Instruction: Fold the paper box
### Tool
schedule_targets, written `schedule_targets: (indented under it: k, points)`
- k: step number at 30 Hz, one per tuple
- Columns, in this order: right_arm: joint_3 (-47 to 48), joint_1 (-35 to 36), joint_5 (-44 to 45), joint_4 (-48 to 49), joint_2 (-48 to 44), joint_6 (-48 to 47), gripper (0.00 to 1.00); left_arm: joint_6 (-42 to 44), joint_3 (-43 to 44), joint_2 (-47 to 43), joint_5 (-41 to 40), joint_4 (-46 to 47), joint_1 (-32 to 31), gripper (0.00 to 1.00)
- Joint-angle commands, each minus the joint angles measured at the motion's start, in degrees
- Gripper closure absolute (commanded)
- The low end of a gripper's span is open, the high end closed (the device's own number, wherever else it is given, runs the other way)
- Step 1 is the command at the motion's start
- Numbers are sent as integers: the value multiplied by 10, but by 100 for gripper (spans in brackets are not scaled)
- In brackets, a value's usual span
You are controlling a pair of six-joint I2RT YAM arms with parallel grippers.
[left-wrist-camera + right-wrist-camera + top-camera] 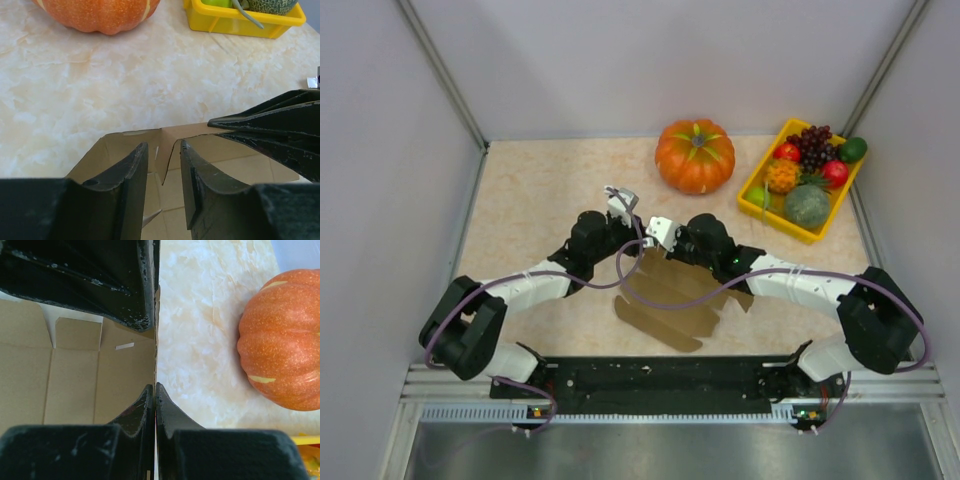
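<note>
The paper box [672, 300] is a brown cardboard sheet, partly folded, lying between my two arms at the table's middle. In the left wrist view its far wall [130, 142] stands up. My left gripper [164, 145] is open, its jaws a finger-width apart on either side of a raised flap edge. My right gripper [155, 386] is shut on the upright side wall of the box [125, 375], seen edge-on. In the top view the left gripper [623, 198] and right gripper [658, 230] sit close together at the sheet's far edge.
An orange pumpkin [695, 155] stands just behind the grippers. It also shows in the right wrist view [282, 340]. A yellow fruit tray [757, 200] sits at the back right. Grey walls enclose the table on the left, right and back.
</note>
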Motion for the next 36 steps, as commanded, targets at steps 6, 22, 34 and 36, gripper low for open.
schedule_targets:
  k: [6,22,34,36]
  points:
    - [33,6,-12,20,-2,-12,100,23,22,12,31,13,-1,63]
    - [28,6,-25,41,-12,17,100,46,21,28,14,14,-5,78]
    - [54,7,5,-1,-10,66,88,49,21,28,-13,21,-14,98]
    - [75,8,75,-40,-16,141,71,47,14,23,-62,37,-21,100]
